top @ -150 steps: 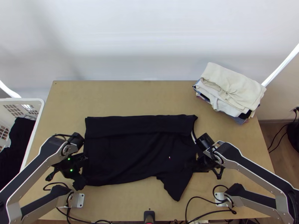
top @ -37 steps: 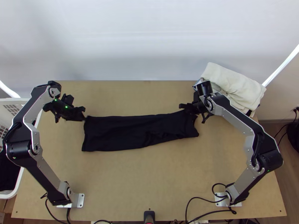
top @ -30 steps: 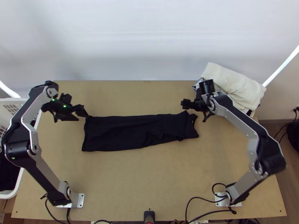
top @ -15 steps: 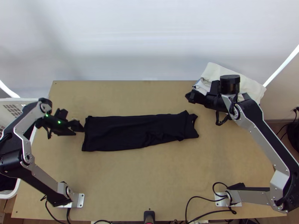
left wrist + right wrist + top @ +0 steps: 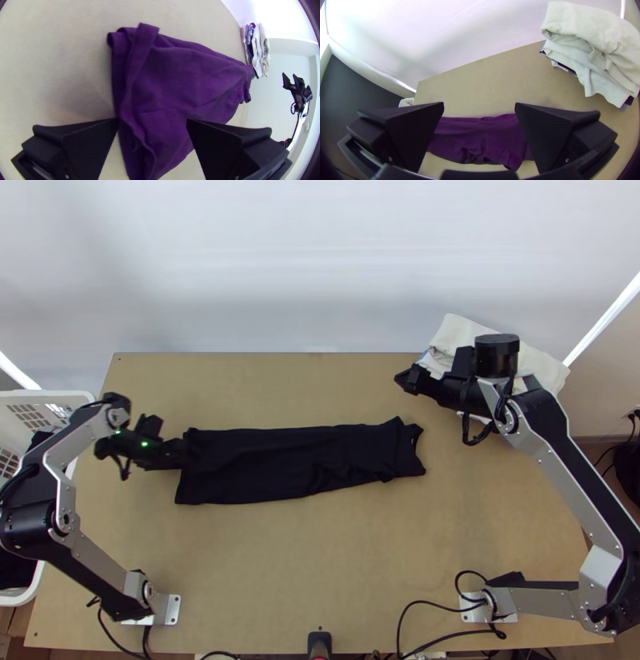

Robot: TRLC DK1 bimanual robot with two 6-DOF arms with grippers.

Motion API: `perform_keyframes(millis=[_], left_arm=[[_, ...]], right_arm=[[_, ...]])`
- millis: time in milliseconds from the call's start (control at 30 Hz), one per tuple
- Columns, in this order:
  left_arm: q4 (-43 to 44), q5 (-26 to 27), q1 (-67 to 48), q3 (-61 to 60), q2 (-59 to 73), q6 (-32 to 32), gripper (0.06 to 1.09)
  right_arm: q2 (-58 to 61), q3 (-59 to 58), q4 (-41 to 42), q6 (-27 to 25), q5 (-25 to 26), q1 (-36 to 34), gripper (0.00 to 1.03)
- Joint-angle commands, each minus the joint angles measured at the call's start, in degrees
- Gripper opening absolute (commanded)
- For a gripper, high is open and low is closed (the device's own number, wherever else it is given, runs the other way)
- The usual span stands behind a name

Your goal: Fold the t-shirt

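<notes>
So the dark cloth t-shirt (image 5: 288,464) is laid out in a long, folded, slightly rumpled strip across the light wooden bench (image 5: 320,564). Its basket-side end is seen between the wide-spread jaws of the left gripper (image 5: 178,456); whether it's touched, can't tell. The right gripper (image 5: 406,380) is held apart from the shirt, beside the cream-topped clothes pile (image 5: 552,372), jaws wide, nothing gripped.
</notes>
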Motion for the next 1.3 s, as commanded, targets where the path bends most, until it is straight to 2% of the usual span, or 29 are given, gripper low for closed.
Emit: perform_keyframes(millis=[0,67,100,167,200,300,600,767,867,1033,1267], left_arm=[[1.8,1.6,-3.5,-1.6,1.4,-4.5,1.03],[2.5,1.6,-5.2,-2.0,1.1,-5.3,0.99],[2.8,1.5,-5.6,-2.5,0.9,-6.3,0.8],[6.8,1.4,-5.3,-3.8,-1.0,-8.5,0.2],[8.5,1.3,-4.5,-4.2,-1.6,-9.6,0.1],[7.6,1.4,-0.3,-3.5,-1.8,-8.0,0.1],[-4.6,1.2,19.6,3.0,-0.6,6.1,0.1],[-12.5,1.6,19.6,5.6,-6.4,7.7,0.1],[-15.6,2.6,13.2,6.2,-12.2,4.4,0.1],[-16.4,4.7,-2.1,8.4,-17.2,-6.8,0.1],[-10.4,4.7,-19.8,12.6,-14.3,-20.5,0.1]], right_arm=[[0.0,1.6,0.0,1.6,-0.2,0.8,0.99],[0.1,1.7,0.1,2.1,-0.2,0.9,0.99],[0.2,1.8,0.1,2.1,-0.2,1.0,0.99],[0.1,1.8,0.1,2.2,-0.2,1.0,0.99],[0.1,1.8,0.1,2.2,-0.2,1.1,0.99],[-0.2,1.3,0.1,2.1,-0.2,0.9,0.99],[-0.2,0.1,0.4,1.6,-0.2,0.5,0.99],[0.1,-0.3,0.9,1.5,-0.2,0.7,0.99],[0.6,-0.4,1.1,1.5,-0.2,0.7,0.99],[1.3,-0.3,1.2,1.6,-0.2,0.7,0.99],[2.1,0.1,1.3,1.5,-0.2,0.2,0.99]])
